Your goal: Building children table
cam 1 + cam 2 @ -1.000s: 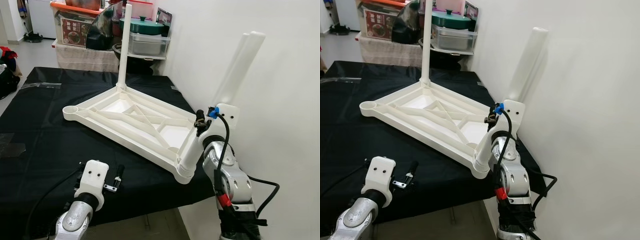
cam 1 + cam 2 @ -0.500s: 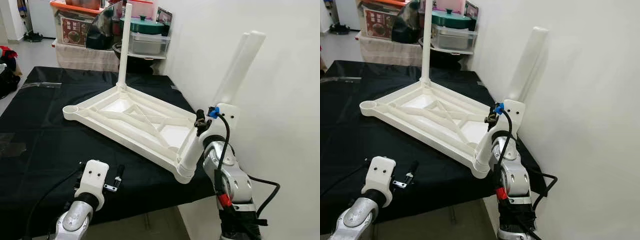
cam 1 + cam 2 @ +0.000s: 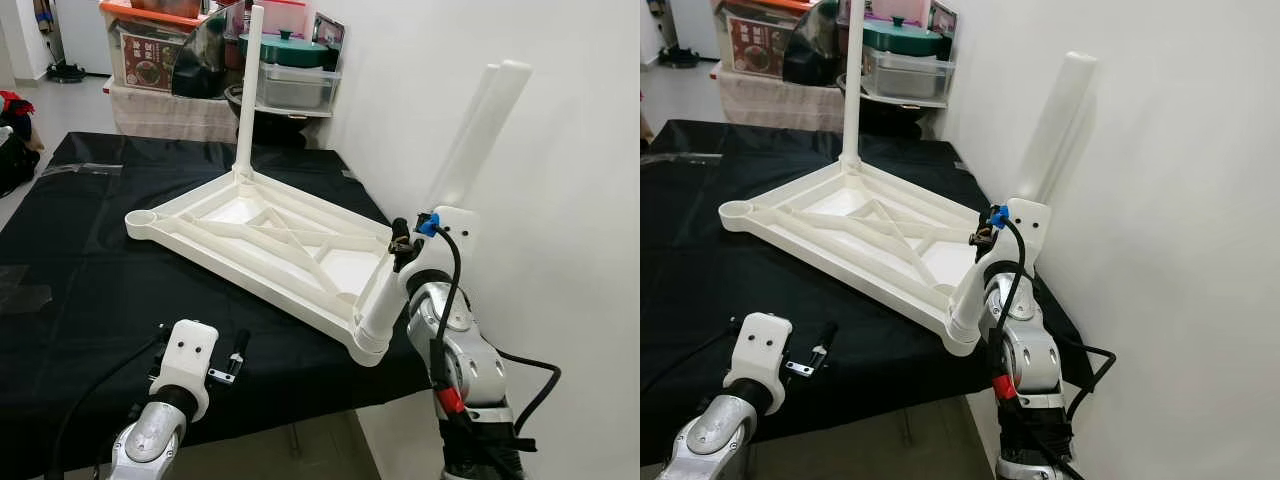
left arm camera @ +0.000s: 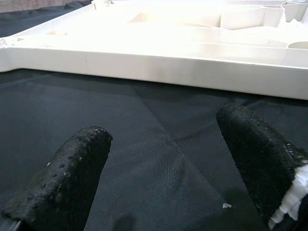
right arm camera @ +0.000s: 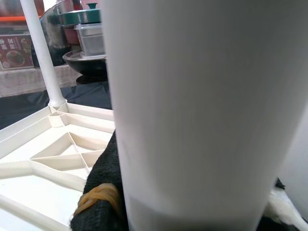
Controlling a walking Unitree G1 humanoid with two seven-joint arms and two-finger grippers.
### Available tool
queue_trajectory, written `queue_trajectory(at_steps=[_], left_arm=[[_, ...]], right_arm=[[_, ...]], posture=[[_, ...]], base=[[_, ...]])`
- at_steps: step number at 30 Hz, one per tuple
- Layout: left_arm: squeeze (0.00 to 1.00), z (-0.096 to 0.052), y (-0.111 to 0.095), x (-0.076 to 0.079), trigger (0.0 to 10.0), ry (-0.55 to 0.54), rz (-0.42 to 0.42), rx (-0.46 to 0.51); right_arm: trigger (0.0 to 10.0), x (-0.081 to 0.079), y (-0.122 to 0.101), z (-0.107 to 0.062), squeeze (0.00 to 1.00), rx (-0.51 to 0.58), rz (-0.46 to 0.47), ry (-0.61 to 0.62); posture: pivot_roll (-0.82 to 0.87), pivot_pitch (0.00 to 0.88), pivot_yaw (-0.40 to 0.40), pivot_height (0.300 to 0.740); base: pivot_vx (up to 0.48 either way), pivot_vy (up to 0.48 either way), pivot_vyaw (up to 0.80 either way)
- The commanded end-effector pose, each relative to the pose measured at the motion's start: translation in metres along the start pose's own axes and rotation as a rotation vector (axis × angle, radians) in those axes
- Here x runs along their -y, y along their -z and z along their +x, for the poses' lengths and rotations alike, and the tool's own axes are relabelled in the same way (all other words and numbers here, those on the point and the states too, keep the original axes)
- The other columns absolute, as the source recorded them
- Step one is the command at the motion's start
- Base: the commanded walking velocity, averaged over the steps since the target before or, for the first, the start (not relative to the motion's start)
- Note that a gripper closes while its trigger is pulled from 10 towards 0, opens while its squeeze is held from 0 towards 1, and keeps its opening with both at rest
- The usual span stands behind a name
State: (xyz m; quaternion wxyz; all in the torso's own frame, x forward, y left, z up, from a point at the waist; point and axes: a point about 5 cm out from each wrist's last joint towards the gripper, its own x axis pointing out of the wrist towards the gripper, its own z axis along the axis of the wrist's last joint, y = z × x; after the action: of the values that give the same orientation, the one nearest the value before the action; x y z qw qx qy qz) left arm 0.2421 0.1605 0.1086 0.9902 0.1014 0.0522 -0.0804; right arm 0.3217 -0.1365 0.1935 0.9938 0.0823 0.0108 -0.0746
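A: Start with the right tool [image 5: 120, 202]. What's it doing?

B: It's pinching a white table leg [image 3: 478, 140] low on the shaft. In the right wrist view one black finger [image 5: 103, 192] presses against the leg's side, with an orange band around that finger. The leg leans up and away toward the white wall [image 3: 580, 200] on the right.

A: And the foot of that leg?

B: It sits at the near right corner socket [image 3: 368, 340] of the upturned white tabletop [image 3: 270, 240], at the front edge of the counter.

A: The left tool?

B: The left tool [image 4: 163, 159] is spread wide, its two black fingers [image 4: 72, 168] apart with nothing between them. It hovers low over the black cloth [image 3: 80, 290] on the counter, near the tabletop's long front rim but apart from it.

A: How does the tabletop lie?

B: Underside up, its ribs and cross braces showing, resting on the black cloth. One upright leg [image 3: 248, 90] stands fitted in the far corner. The left corner socket [image 3: 141, 217] holds nothing.

A: Anything behind?

B: Past the counter, a low shelf carries a green-lidded pot [image 3: 290, 50], a clear plastic container [image 3: 298, 88] beneath it, and an orange-lidded box [image 3: 150, 45] with a printed label.
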Motion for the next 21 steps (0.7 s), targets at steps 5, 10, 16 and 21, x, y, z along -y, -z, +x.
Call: queue_trajectory(at_steps=[5, 10, 16, 21], left_arm=[[0.00, 0.002, 0.001, 0.003, 10.0, 0.016, -0.013, -0.008], [0.00, 0.002, 0.001, 0.003, 10.0, 0.015, -0.013, -0.007], [0.00, 0.003, 0.001, 0.003, 10.0, 0.015, -0.013, -0.006], [0.00, 0.003, 0.001, 0.003, 10.0, 0.015, -0.013, -0.006]], right_arm=[[10.0, 0.038, 0.055, -0.004, 0.00, -0.254, -0.072, 0.140], [10.0, 0.038, 0.055, -0.004, 0.00, -0.250, -0.071, 0.139], [10.0, 0.036, 0.050, -0.004, 0.00, -0.220, -0.088, 0.127], [10.0, 0.034, 0.046, -0.004, 0.00, -0.199, -0.098, 0.114]], posture=[[0.11, 0.000, -0.156, 0.740], [0.11, 0.000, -0.157, 0.740], [0.11, 0.000, -0.157, 0.740], [0.11, 0.000, -0.156, 0.740]], base=[[0.000, 0.000, 0.00], [0.000, 0.000, 0.00], [0.000, 0.000, 0.00], [0.000, 0.000, 0.00]])
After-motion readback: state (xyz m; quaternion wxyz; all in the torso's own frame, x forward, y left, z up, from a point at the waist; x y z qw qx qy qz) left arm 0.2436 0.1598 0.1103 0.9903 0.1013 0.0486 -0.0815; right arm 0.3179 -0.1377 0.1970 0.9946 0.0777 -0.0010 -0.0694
